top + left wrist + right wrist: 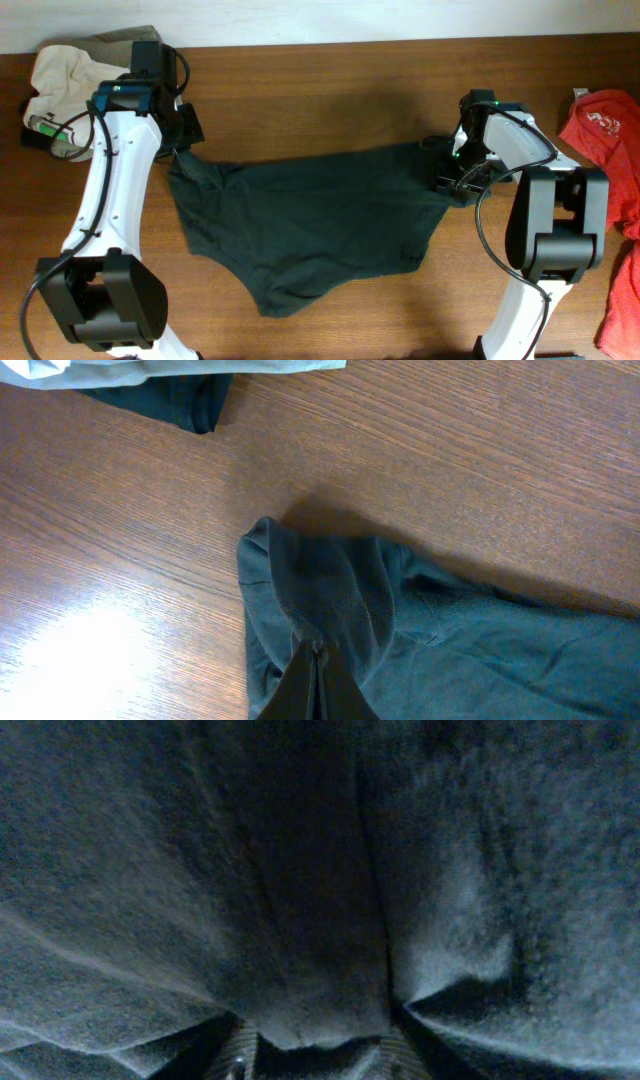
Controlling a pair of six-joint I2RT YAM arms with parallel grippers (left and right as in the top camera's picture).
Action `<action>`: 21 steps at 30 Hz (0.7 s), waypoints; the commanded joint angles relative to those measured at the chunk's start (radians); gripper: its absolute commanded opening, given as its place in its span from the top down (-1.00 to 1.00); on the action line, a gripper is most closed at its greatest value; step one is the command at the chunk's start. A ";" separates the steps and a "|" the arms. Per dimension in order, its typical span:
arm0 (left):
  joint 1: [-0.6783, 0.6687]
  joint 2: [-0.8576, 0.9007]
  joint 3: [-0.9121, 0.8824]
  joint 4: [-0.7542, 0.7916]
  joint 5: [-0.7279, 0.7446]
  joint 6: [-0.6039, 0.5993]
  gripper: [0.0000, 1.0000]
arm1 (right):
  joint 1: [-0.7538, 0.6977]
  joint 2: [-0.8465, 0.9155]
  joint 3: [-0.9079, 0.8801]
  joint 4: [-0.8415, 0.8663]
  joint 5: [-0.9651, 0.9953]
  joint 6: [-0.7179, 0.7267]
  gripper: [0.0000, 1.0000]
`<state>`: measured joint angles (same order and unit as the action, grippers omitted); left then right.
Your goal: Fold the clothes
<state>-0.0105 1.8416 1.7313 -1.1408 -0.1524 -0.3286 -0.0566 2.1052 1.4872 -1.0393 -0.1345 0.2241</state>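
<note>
The black T-shirt (310, 215) lies bunched and partly folded across the middle of the table, with no lettering showing. My left gripper (184, 150) is shut on the shirt's upper left corner; in the left wrist view the closed fingers (318, 652) pinch a raised fold of the shirt (330, 585). My right gripper (447, 178) is at the shirt's right corner. In the right wrist view its two fingers (320, 1055) stand apart, with dark cloth (300, 870) between them and filling the view.
A beige garment pile (65, 70) lies at the back left beside the left arm, also in the left wrist view (150, 368). Red clothing (605, 130) lies along the right edge. Bare wooden table (320, 90) runs behind the shirt.
</note>
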 commanded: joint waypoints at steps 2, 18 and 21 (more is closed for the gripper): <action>-0.002 0.004 0.001 -0.001 0.007 0.002 0.98 | -0.005 -0.006 0.001 0.037 0.013 -0.006 0.28; -0.002 0.004 0.001 0.003 0.006 0.002 0.98 | -0.005 -0.006 0.089 0.001 0.041 -0.006 0.92; -0.002 0.003 0.003 0.027 -0.004 0.002 0.98 | -0.011 -0.013 0.146 -0.038 0.040 0.049 0.92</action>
<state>-0.0105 1.8416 1.7313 -1.1374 -0.1528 -0.3286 -0.0566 2.1052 1.5707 -1.0611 -0.1101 0.2306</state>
